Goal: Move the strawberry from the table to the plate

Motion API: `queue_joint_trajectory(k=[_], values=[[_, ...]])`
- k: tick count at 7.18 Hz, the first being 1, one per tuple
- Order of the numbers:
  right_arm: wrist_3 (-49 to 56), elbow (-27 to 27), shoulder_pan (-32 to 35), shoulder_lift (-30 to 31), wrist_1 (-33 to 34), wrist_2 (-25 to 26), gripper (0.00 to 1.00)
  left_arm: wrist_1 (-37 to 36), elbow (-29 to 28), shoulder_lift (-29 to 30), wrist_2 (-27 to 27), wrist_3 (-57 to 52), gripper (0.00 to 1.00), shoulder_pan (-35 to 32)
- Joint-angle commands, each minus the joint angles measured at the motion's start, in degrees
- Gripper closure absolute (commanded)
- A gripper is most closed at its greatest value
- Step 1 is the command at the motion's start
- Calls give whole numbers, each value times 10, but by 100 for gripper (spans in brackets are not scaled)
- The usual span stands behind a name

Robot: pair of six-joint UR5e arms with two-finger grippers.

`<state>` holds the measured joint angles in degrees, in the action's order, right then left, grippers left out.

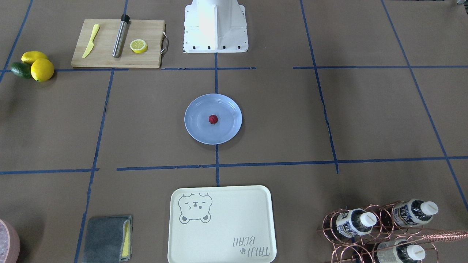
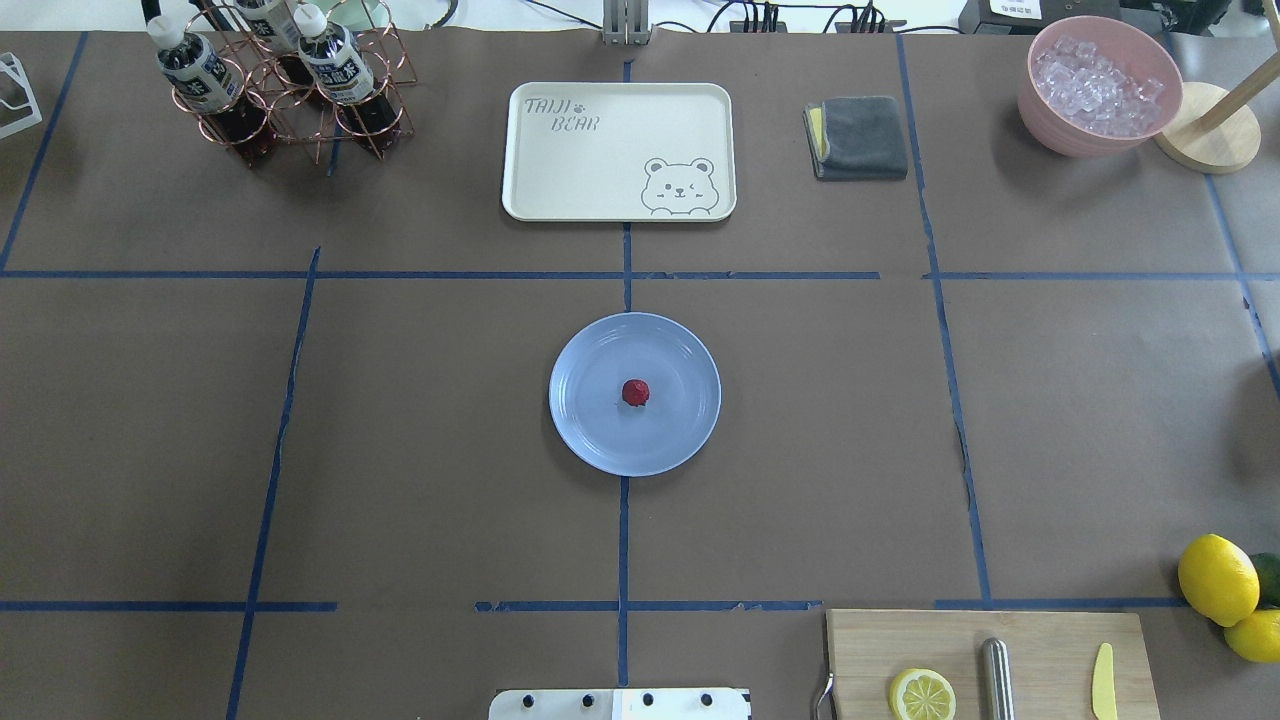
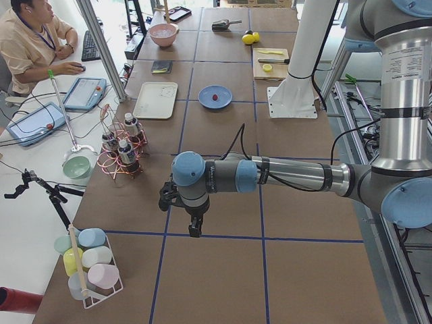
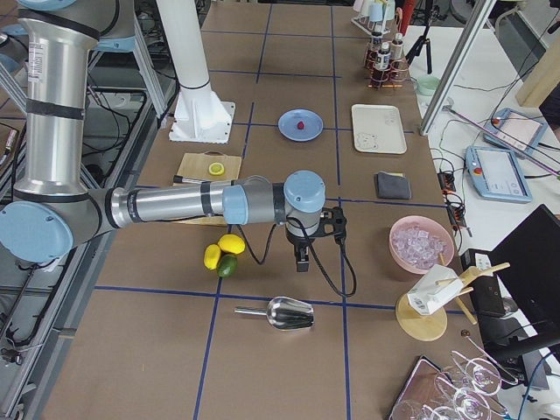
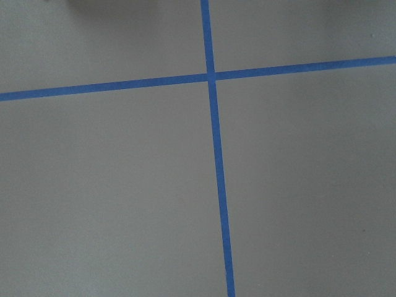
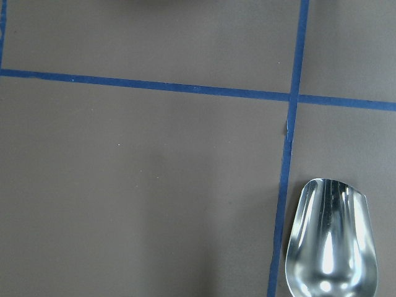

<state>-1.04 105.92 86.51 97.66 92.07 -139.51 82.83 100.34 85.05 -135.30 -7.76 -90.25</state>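
The small dark-red strawberry [image 1: 213, 119] [image 2: 635, 392] lies near the middle of the round light-blue plate [image 1: 199, 126] [image 2: 590, 425], which sits at the centre of the brown taped table [image 1: 365, 117]. Neither arm shows in the overhead or front views. In the exterior left view my left gripper [image 3: 194, 229] hangs over bare table far from the plate [image 3: 206, 101]. In the exterior right view my right gripper [image 4: 301, 262] hangs near the lemons, well away from the plate [image 4: 289, 131]. I cannot tell whether either is open or shut. The wrist views show only table and tape, and in the right one a metal scoop.
A cutting board [image 2: 1040, 640] carries a lemon half, a steel rod and a yellow knife. Whole lemons [image 2: 1217, 579] lie beside it. A bear tray [image 2: 618, 150], grey cloth [image 2: 860, 137], bottle rack [image 2: 280, 80] and ice bowl [image 2: 1098, 85] line the far edge. A metal scoop [image 6: 331, 241] lies under the right wrist.
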Motion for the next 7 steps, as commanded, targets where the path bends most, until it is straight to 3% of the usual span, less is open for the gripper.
queue_joint_trajectory(k=[1,3,7], values=[[1,-1,-1,0,0,1,0,1,-4,4,0,-4,0,0],[1,0,-1,0,0,1,0,-2,-32,13,0,-61,0,0],[2,0,-1,0,0,1,0,-4,-33,18,0,-59,0,0]])
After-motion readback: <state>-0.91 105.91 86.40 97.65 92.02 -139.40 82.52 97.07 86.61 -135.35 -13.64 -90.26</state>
